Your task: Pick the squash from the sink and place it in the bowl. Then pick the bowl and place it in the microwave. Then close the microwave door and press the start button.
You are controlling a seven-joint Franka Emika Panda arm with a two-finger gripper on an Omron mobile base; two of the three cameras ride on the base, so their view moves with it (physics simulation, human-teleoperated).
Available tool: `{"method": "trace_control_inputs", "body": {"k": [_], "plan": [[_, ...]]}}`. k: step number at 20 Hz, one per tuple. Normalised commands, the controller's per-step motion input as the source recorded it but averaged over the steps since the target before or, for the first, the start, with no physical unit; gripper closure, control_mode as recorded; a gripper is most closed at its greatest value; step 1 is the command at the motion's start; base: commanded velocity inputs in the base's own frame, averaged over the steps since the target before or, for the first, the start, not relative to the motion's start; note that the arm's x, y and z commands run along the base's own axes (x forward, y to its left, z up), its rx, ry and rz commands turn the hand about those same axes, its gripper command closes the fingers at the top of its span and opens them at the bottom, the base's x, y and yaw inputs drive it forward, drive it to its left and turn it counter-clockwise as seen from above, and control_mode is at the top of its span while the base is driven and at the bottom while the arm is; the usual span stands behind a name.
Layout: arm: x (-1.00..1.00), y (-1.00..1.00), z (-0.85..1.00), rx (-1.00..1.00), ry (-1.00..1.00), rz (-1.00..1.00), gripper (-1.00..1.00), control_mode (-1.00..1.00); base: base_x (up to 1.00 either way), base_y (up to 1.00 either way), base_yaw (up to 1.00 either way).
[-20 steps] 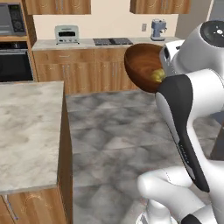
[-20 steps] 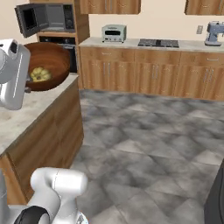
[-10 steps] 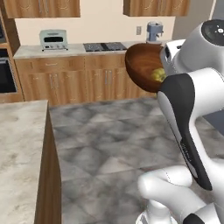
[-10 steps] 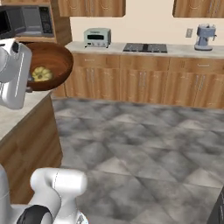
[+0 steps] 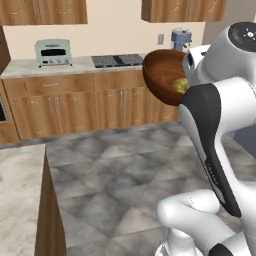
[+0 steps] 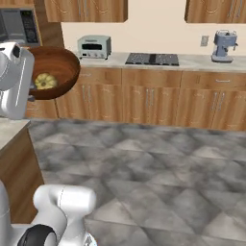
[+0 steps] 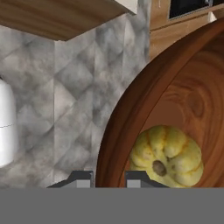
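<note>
The scene is a wood-cabinet kitchen with a grey stone-tile floor (image 6: 158, 163) and a back counter carrying a pale toaster oven (image 6: 94, 46), a cooktop (image 6: 152, 59) and a grey coffee machine (image 6: 223, 46). The bowl (image 6: 57, 67) is carried in the air in front of the toaster oven, tilted with its opening toward the right base camera, clear of every surface. The squash (image 7: 167, 156) rests loose inside it, low against the wall nearest the gripper (image 7: 109, 178). The jaws stand nearly together, pinching the bowl rim (image 7: 114, 144), one fingertip outside the wall and one inside. The microwave (image 6: 18, 25) sits to the left of the toaster oven, partly cut off by the frame edge. Judged handling: the bowl is rigid and glossy, so a one-sided rim grip can slip or pivot; the squash is small, light and free to roll. Keep the tilt steady and the grip point on the rim unchanged.
</note>
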Motion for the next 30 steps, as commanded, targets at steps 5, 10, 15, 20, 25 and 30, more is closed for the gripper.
{"method": "trace_control_inputs", "body": {"k": [5, 10, 15, 20, 25, 30], "plan": [[0.00, 0.00, 0.00, 0.00, 0.00, 0.00, 1.00, 1.00, 1.00, -0.25, -0.06], [0.00, 0.00, 0.00, 0.00, 0.00, 0.00, 1.00, 1.00, 1.00, -0.24, -0.05], [0.00, 0.00, 0.00, 0.00, 0.00, 0.00, 1.00, 1.00, 1.00, -0.24, -0.05], [0.00, 0.00, 0.00, 0.00, 0.00, 0.00, 1.00, 1.00, 1.00, -0.24, -0.05], [0.00, 0.00, 0.00, 0.00, 0.00, 0.00, 1.00, 1.00, 1.00, -0.07, -0.04], [0.00, 0.00, 0.00, 0.00, 0.00, 0.00, 1.00, 1.00, 1.00, 0.00, -0.03]]}}
